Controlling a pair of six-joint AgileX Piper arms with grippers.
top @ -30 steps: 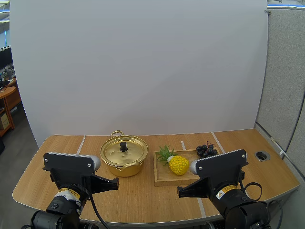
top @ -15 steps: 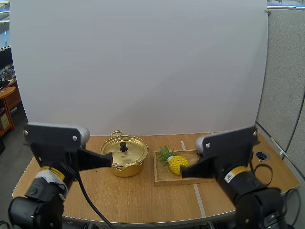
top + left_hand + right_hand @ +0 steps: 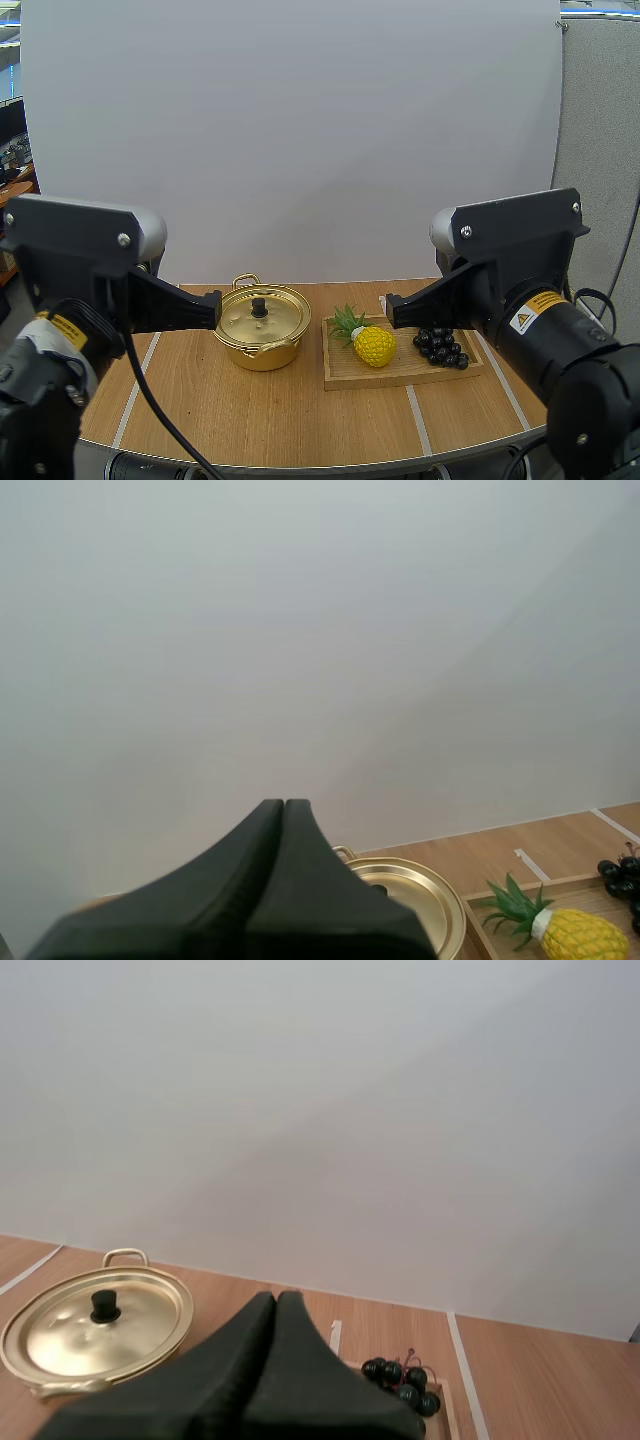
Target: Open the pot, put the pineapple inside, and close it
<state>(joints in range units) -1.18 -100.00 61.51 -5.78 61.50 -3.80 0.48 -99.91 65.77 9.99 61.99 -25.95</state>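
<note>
A gold pot (image 3: pixel 259 328) stands on the table with its lid (image 3: pixel 261 312) on, black knob up. To its right a yellow pineapple (image 3: pixel 368 341) with green leaves lies on a wooden tray (image 3: pixel 345 372). My left gripper (image 3: pixel 214 310) is shut and hangs just left of the pot, above the table. My right gripper (image 3: pixel 390 311) is shut and hovers in front of the tray, near the pineapple. In the left wrist view the shut gripper (image 3: pixel 283 805) points over the pot (image 3: pixel 420 905), with the pineapple (image 3: pixel 565 930) to the right. In the right wrist view the shut gripper (image 3: pixel 276 1298) sits between the pot lid (image 3: pixel 98 1322) and grapes (image 3: pixel 402 1383).
A bunch of dark grapes (image 3: pixel 440 345) lies on the right end of the tray. White tape lines (image 3: pixel 418 422) cross the wooden table (image 3: pixel 260 415). A white backdrop stands behind everything.
Both arms have risen from low near the table's front edge; the grippers now hang higher, by the pot and in front of the tray. Pot, pineapple and grapes have not moved.
</note>
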